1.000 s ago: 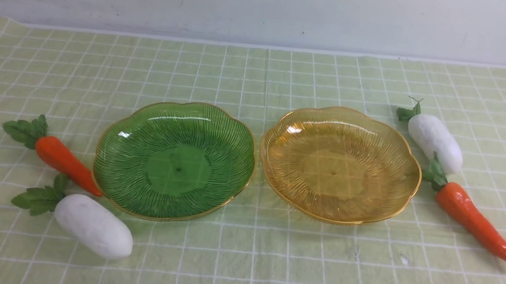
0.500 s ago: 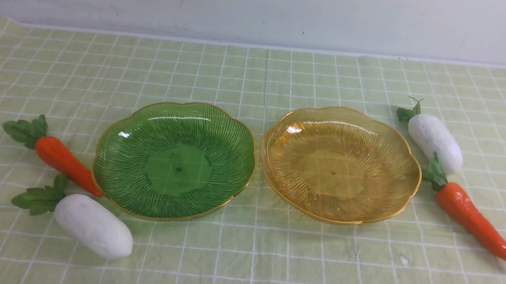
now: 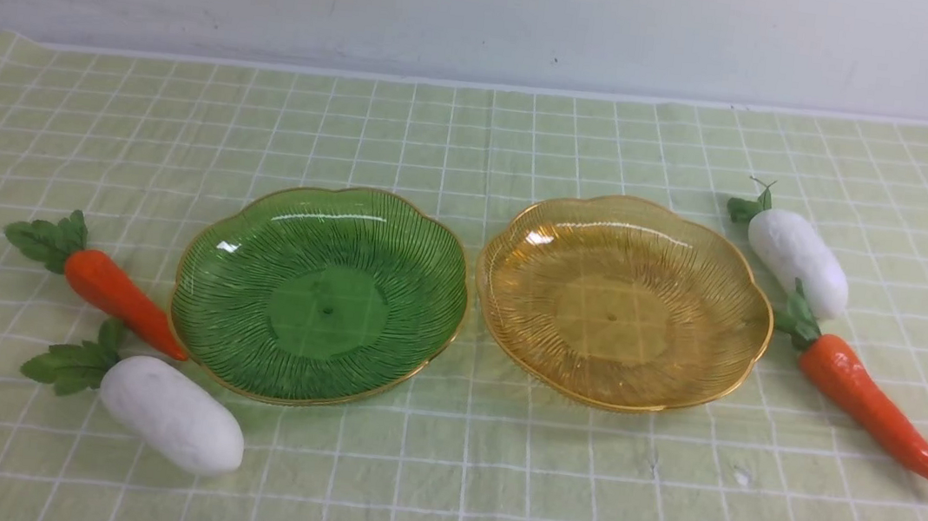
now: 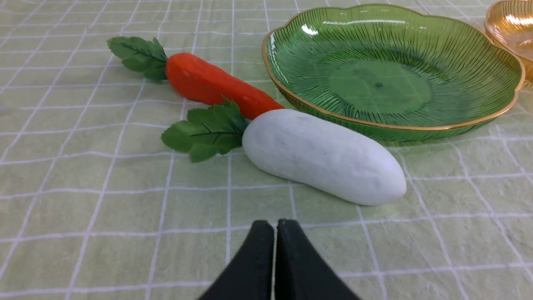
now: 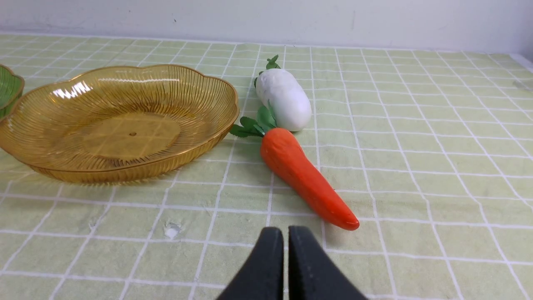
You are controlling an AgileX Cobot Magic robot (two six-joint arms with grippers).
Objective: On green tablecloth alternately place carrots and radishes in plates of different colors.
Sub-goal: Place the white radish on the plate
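Nothing placed yet: both plates empty, all four vegetables on the cloth.
Left end effector (image 4: 275, 225) and right end effector (image 5: 285, 231) are pressed together, empty, over open green tablecloth (image 3: 438, 485). Left radish (image 3: 171, 413) is nearest, then right carrot (image 3: 871, 406) and left carrot (image 3: 119, 300), its tip at the green plate (image 3: 333, 186) rim. Amber plate (image 3: 637, 200) sits just beside it, right radish (image 3: 799, 251) farthest. Free cloth lies behind, up to the wall (image 3: 491, 19).
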